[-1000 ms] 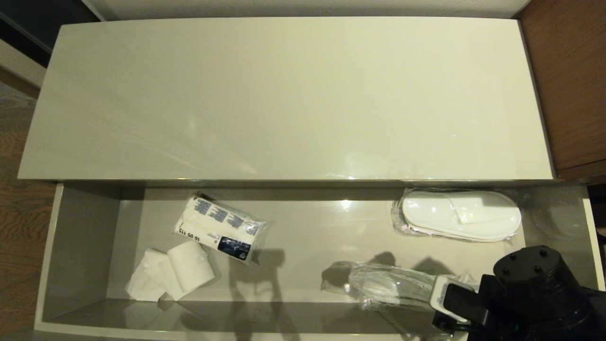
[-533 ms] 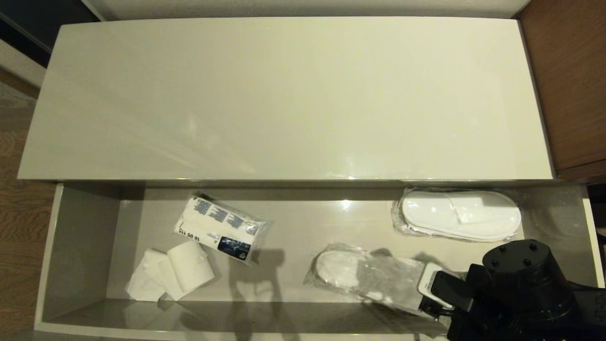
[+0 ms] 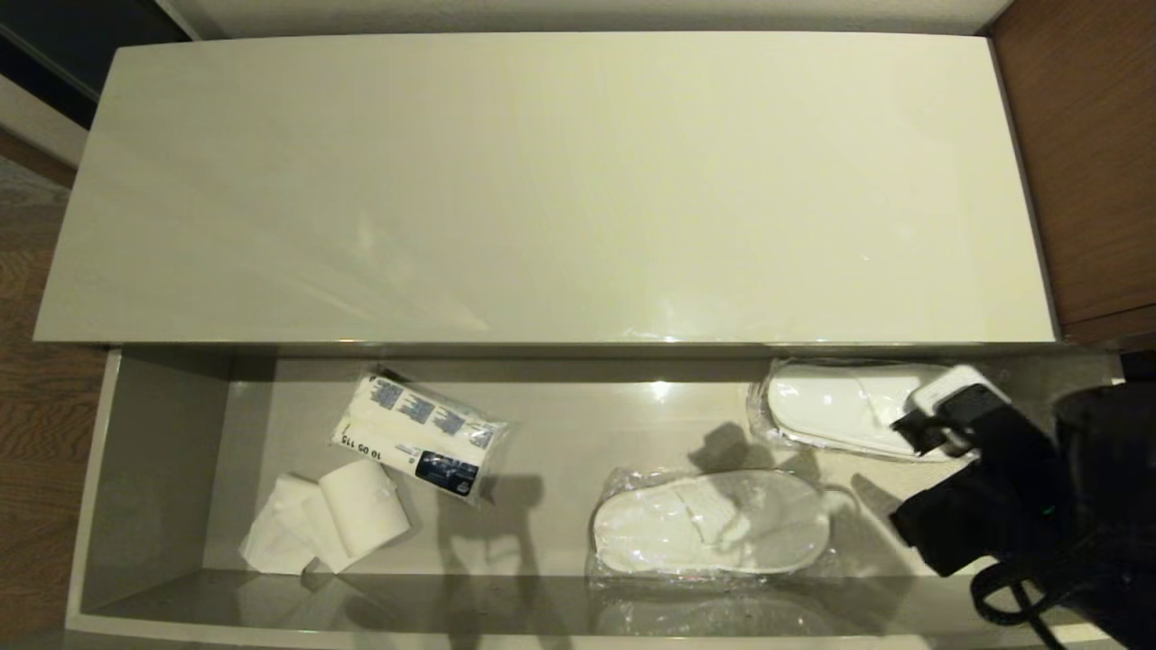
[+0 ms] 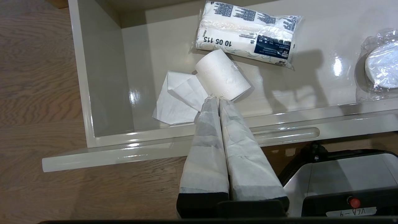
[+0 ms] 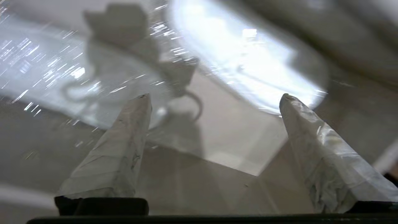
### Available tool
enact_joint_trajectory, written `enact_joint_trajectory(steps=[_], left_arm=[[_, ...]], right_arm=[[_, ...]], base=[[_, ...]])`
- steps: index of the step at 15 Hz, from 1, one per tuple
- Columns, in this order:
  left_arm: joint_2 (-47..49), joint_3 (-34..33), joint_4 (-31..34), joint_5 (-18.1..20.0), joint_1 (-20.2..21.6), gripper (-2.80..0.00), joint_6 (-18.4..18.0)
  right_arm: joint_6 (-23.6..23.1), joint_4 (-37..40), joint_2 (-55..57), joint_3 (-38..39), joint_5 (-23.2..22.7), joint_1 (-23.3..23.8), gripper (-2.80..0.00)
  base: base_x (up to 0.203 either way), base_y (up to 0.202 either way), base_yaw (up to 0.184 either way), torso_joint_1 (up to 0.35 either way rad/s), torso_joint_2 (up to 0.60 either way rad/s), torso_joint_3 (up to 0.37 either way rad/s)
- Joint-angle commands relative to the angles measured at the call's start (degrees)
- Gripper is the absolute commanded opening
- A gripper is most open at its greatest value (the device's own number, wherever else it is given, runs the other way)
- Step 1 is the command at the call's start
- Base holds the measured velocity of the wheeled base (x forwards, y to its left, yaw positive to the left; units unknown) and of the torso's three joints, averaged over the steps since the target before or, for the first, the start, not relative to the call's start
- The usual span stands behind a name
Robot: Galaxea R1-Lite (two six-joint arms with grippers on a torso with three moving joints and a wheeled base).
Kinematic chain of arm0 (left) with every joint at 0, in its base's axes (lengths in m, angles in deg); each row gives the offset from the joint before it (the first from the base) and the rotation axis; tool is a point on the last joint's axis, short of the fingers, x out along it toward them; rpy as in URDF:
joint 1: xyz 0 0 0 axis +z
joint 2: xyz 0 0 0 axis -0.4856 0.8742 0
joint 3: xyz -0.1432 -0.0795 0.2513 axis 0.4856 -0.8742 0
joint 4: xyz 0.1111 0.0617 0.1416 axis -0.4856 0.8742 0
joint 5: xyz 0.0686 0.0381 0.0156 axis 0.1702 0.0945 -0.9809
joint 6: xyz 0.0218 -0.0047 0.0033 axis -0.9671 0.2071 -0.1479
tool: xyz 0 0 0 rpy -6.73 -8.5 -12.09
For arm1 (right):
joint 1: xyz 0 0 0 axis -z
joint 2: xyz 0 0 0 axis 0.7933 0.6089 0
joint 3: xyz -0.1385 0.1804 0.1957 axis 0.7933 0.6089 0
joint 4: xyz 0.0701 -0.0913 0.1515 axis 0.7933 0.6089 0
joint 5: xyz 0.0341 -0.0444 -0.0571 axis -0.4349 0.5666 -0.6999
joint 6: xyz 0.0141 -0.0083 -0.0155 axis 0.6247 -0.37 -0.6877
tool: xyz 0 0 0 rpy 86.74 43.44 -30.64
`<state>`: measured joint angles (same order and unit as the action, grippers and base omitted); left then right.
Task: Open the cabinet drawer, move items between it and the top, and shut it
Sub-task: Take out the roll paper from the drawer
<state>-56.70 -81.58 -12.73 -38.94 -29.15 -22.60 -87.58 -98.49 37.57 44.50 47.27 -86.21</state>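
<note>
The 2 slipper pairs lay inside the cabinet drawer (image 3: 153,451), which stood pulled out. The near slipper pair (image 3: 709,533) lay flat by the front wall. The far slipper pair (image 3: 840,406) lay by the back wall, on the right side. Each pair was thin and soft and likely very light. The clear plastic wrap looked slick and crinkly, so fingers could slide on it. I think the best place to hold a pair is across its thin edge, pinching both slippers together, not just the loose wrap.

The right gripper (image 3: 939,411) hung over the end of the far slipper pair. Its fingers (image 5: 124,149) were spread wide and held nothing.

The paper roll (image 3: 361,506) lay at the left side of the drawer, with its loose tail beside it. There was 1 roll. It was soft and would squash if pinched hard. Just behind it lay 1 tissue pack (image 3: 420,438).

The top (image 3: 542,181) was glossy and smooth, so things might slip on it.

The left gripper (image 4: 215,101) was parked in front of the drawer, outside it. Its fingers were closed together with nothing between them.
</note>
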Motion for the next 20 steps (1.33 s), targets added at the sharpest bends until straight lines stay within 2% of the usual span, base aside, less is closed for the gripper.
enact_joint_trajectory(steps=[1,2,4,6,7,11,13,15,18,20], left_arm=[[0.04,0.04,0.02,0.02,0.01,-2.8,-0.08],[-0.03,-0.05,0.02,0.02,0.01,-2.8,-0.02],[-0.03,-0.01,0.02,0.02,0.01,-2.8,-0.02],[-0.03,0.04,0.11,0.02,0.01,-2.8,-0.02],[-0.03,-0.05,0.11,0.02,0.01,-2.8,-0.02],[-0.03,0.04,0.11,0.11,0.01,-2.8,-0.02],[-0.03,0.04,0.11,0.11,0.01,-2.8,-0.02],[-0.03,0.04,0.11,0.02,0.01,-2.8,-0.02],[-0.03,0.04,0.11,0.11,0.01,-2.8,0.07],[-0.03,0.04,0.11,0.11,0.01,-2.8,0.07]], right_arm=[[0.55,4.31,-9.45,-3.57,0.74,4.95,0.0],[1.1,8.71,-13.7,-6.04,0.88,6.51,0.0],[4.59,24.54,-21.36,-12.87,1.1,8.76,0.0],[11.95,37.24,-25.24,-19.14,1.74,9.78,0.0],[16.61,42.13,-25.78,-21.79,3.62,10.29,-2.8],[34.09,60.01,-31.6,-27.55,5.66,10.64,-2.8],[40.74,72.29,-35.4,-31.32,5.61,11.64,-2.8],[46.5,83.62,-37.09,-38.5,4.05,13.3,-2.8],[50.18,95.45,-42.97,-42.23,-2.47,17.09,-2.8],[46.98,99.39,-47.98,-42.39,-9.55,21.61,-2.8]], base=[[0.0,0.0,0.0,0.0,0.0,0.0],[0.0,0.0,0.0,0.0,0.0,0.0],[0.0,0.0,0.0,0.0,0.0,0.0],[0.0,0.0,0.0,0.0,0.0,0.0],[0.0,0.0,0.0,0.0,0.0,0.0],[0.0,0.0,0.0,0.0,0.0,0.0],[0.0,0.0,0.0,0.0,0.0,0.0],[0.0,0.0,0.0,0.0,0.0,0.0],[0.0,0.0,0.0,0.0,0.0,0.0],[0.0,0.0,0.0,0.0,0.0,0.0]])
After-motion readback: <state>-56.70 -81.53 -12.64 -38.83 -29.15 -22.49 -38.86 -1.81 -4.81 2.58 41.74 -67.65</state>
